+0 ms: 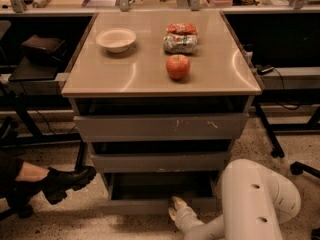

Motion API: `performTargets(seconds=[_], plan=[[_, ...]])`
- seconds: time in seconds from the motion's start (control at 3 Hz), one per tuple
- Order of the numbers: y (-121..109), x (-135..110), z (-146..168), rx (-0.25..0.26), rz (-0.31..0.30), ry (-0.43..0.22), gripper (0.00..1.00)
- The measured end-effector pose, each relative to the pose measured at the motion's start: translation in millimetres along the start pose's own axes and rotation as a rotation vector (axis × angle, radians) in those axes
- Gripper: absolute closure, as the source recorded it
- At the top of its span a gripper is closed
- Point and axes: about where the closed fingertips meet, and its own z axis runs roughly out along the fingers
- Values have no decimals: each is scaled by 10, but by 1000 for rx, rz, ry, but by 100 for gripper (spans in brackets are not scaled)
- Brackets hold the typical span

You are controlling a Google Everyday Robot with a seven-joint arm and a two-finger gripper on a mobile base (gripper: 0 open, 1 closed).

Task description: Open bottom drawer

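1. Bottom drawer: lowest of three grey fronts in the cabinet. It sticks out a little past the fronts above, and the dark tray inside shows.
2. Gripper: at the cabinet's foot, against the drawer front's top edge, right of centre. Wide or narrow: cannot tell.
3. Progress: looks partly open. Left to do: pull it further out from the cabinet.
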Motion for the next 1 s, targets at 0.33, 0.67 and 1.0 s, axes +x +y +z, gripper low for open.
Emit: performTargets(seconds=[0.33,0.67,1.0], plan=[[1,-15,-1,0,0,0,100],[116,31,-82,2,9,5,100],[110,6,-104,2,9,6,100]])
